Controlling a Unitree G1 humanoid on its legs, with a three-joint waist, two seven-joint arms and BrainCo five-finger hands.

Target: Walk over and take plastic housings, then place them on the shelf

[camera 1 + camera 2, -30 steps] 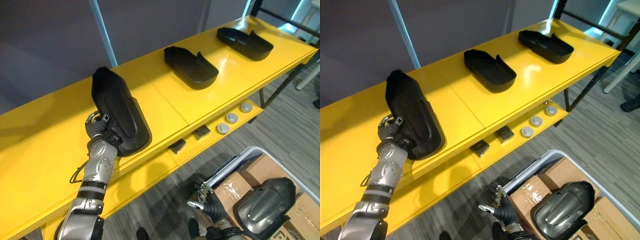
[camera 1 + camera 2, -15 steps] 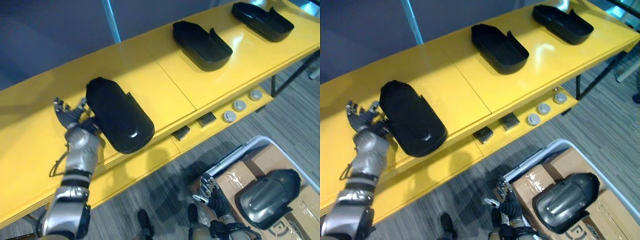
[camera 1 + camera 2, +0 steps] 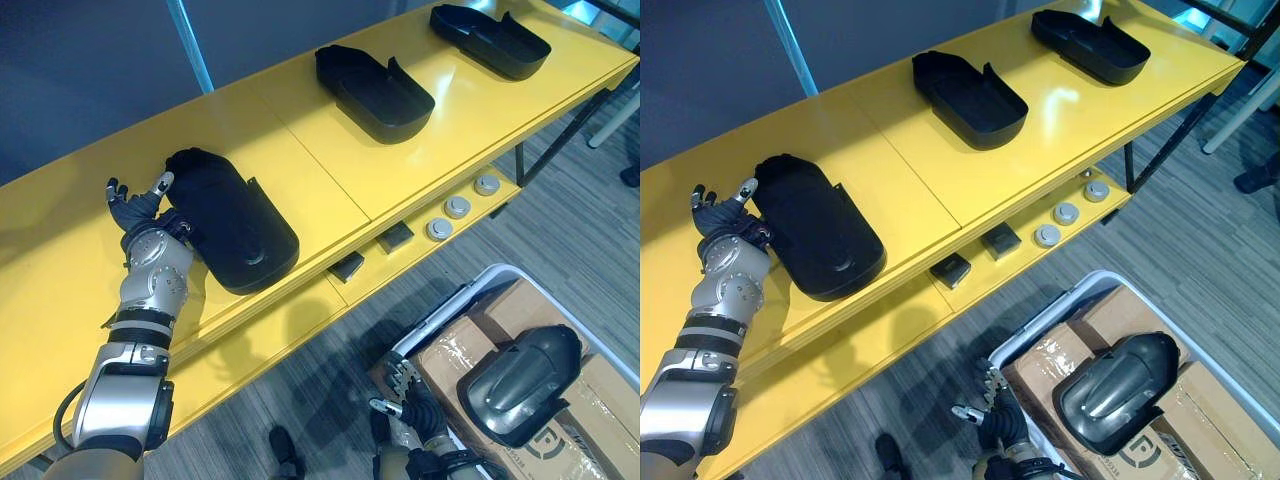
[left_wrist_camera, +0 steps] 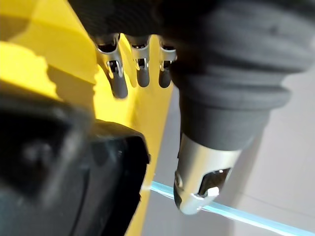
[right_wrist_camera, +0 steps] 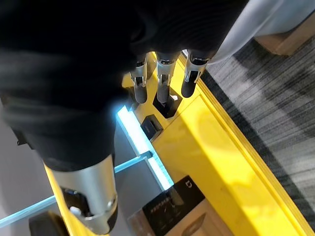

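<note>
Since the left hand (image 3: pixel 140 212) rests with its fingers (image 4: pixel 117 81) straight and spread, holding nothing, just beside the narrower end of a black plastic housing (image 3: pixel 235 225), the placing step for this piece looks done. The housing lies hollow side up near the front edge of the top yellow shelf (image 3: pixel 300 160). Whether the thumb touches it I cannot tell.

Further along the same shelf sit a second housing (image 3: pixel 375 92) and a third housing (image 3: pixel 490 40), both turned hollow side up and well apart from each other. The right hand (image 3: pixel 405 395) hangs low near the floor, with its fingers (image 5: pixel 162 78) straight and empty.

Next, I judge, comes drawing the left arm clear without nudging the piece off the edge, then turning to the white-rimmed bin (image 3: pixel 455 303). There a dark grey housing (image 3: pixel 520 380) lies on cardboard boxes (image 3: pixel 450 350).

All the housings are rigid moulded shells — elongated, with one end rounded and the other squared off. The one by the hand is matt black with a central panel and a faint sheen near its low end. The other upturned two show thin walls and a notched rim. The shell in the bin looks glossier, so it may slip in a loose hold. The shelf is smooth, shiny painted metal — a hard plastic shell could slide on it. The lower shelf (image 3: pixel 280 335) carries round metal discs (image 3: pixel 457 207) and small black blocks (image 3: pixel 395 237).
</note>
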